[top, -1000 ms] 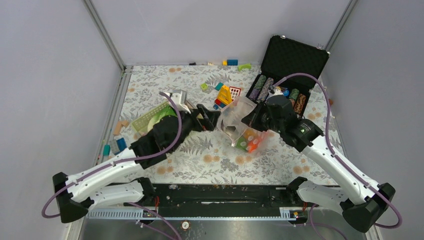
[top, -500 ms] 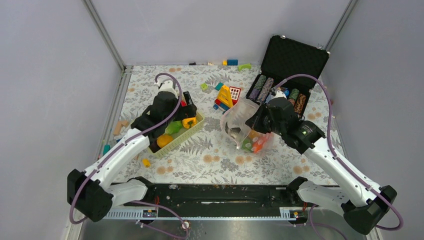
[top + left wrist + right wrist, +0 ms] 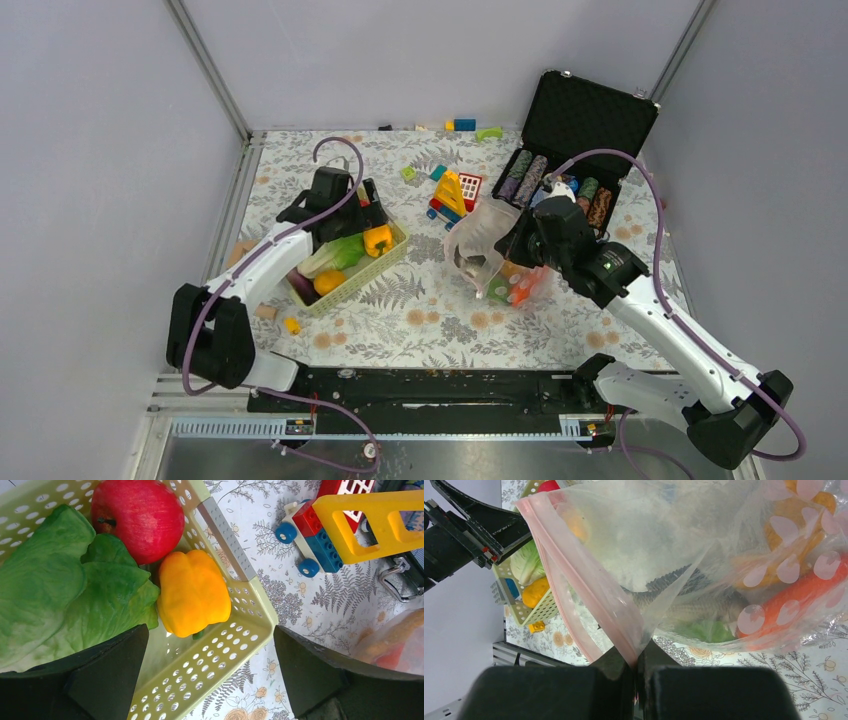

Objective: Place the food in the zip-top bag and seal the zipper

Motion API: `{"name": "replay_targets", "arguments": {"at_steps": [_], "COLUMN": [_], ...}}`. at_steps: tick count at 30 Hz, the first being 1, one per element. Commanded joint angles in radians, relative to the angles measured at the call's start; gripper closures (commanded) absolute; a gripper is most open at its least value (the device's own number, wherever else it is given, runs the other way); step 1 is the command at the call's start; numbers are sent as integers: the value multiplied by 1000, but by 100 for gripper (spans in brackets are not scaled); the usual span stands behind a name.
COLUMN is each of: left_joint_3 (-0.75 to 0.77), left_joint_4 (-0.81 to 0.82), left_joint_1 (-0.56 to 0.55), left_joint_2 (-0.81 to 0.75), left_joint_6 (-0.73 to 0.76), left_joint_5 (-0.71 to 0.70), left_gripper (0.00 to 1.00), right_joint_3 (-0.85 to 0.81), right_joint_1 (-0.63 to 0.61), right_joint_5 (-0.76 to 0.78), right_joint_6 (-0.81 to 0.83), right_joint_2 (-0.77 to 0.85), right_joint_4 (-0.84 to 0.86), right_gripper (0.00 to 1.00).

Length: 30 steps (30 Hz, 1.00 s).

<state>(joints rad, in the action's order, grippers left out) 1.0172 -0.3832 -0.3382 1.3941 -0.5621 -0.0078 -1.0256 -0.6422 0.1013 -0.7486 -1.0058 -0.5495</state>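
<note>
Pinching the zipper of the clear bag, right gripper clamped on it, left gripper spread wide above basket of pepper, apple, lettuce.

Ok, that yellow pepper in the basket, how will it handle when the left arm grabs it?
Probably rigid and light: the yellow pepper looks like glossy moulded plastic. Its lobed, smooth skin may slip between the open left fingers. It sits hemmed in by the apple, the lettuce and the basket wall, so it likely won't roll.

Left tool spread wide; right tool clamped tight.
</note>
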Motion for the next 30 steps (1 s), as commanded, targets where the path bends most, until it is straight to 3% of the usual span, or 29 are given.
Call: {"name": "replay_targets", "arguments": {"at_steps": [1, 30], "left_joint_3": [58, 97], "left_joint_4": [0, -8], "left_joint_1": [6, 2], "left_joint_2": [40, 266], "left_joint_6": [-42, -59], "left_joint_5": [-18, 3], "left_gripper": [1, 17], "right_joint_3": [7, 33], "right_joint_1": [7, 14], "right_joint_5": [52, 51], "right_joint_6": [12, 11], "right_joint_2": [6, -7], "right_joint_4": [-4, -2], "right_gripper": [100, 100]}}
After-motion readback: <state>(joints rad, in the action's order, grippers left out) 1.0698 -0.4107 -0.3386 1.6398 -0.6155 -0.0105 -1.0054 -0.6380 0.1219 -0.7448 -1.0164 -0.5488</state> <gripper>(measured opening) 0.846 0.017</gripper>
